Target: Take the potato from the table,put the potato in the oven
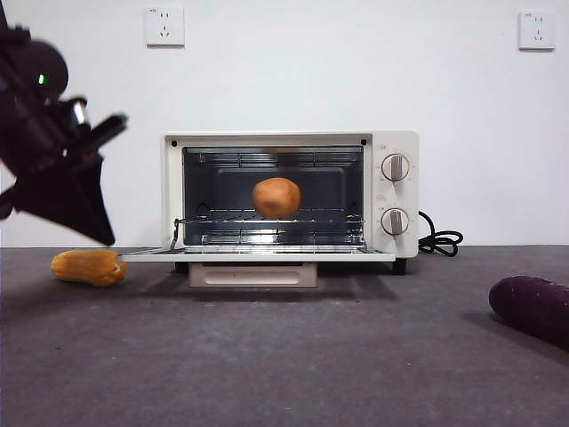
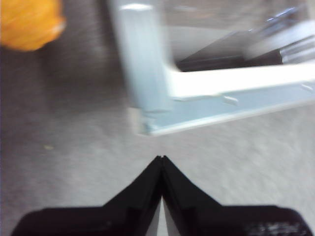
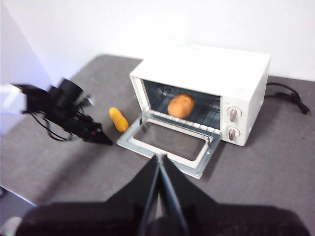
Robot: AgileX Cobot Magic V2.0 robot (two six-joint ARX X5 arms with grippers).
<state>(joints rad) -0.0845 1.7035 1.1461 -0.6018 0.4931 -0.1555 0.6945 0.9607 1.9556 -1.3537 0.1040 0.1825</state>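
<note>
The potato, round and orange-brown, rests on the wire rack inside the oven. The oven door lies folded down flat and open. My left gripper is shut and empty, hanging over the table just off the left corner of the door. High above and in front of the oven, my right gripper is shut with nothing in it; the front view does not show it.
A bumpy yellow-orange vegetable lies left of the oven door, close to my left gripper. A dark purple vegetable lies at the right front. The black cord trails from the oven's right side.
</note>
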